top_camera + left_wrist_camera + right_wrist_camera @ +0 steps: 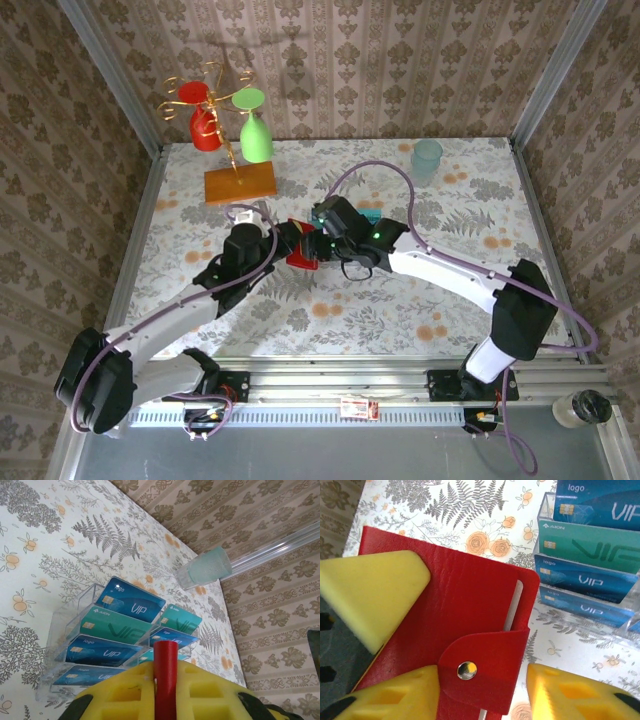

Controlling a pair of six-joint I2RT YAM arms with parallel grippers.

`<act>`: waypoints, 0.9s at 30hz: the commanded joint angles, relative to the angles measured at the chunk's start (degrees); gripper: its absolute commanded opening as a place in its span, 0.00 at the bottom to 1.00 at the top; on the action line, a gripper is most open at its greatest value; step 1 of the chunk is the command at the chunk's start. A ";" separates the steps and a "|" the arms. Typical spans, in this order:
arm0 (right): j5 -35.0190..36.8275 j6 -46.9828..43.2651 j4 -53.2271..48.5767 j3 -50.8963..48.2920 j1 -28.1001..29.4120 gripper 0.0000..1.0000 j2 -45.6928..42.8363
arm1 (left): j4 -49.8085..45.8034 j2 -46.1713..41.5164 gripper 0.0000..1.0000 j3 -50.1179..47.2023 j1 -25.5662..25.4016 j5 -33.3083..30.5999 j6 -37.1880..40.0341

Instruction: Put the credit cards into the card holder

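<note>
- Table (420, 320): action mid-table, off all edges.
- Acrylic rack (64, 616): credit cards (131, 602) sit in its tiers.
- Card holder (470, 595): my left gripper (165, 672) clamps it, just beside rack.
- Snap flap (492, 652): closed; my right gripper (484, 690) half-wide astride it, pinch unclear. Step: opening holder; next, pop snap.
- R wrist view shows snap; L wrist view, holder edge-on.

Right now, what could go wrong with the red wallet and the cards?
The left pincer grips the card holder by one side, so a tug from the right pincer at the closed flap could twist it loose. The clear rack of credit cards sits close; an arm could bump it.
</note>
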 commanded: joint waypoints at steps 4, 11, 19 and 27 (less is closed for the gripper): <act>8.38 1.09 -0.57 -4.35 -0.49 0.08 1.84 | 2.98 -0.51 0.00 0.33 -0.76 0.10 -1.50; 4.81 4.73 4.17 -15.18 -4.87 0.00 -1.87 | 1.67 -2.56 0.00 0.06 -0.79 0.19 -1.32; -7.58 7.22 11.00 -24.30 -7.44 0.42 -14.48 | 5.28 -2.21 0.00 -2.05 0.16 2.96 -0.91; -14.47 13.41 26.29 -30.88 -7.43 0.76 -24.68 | 15.87 1.68 0.00 -3.12 1.08 6.45 -5.80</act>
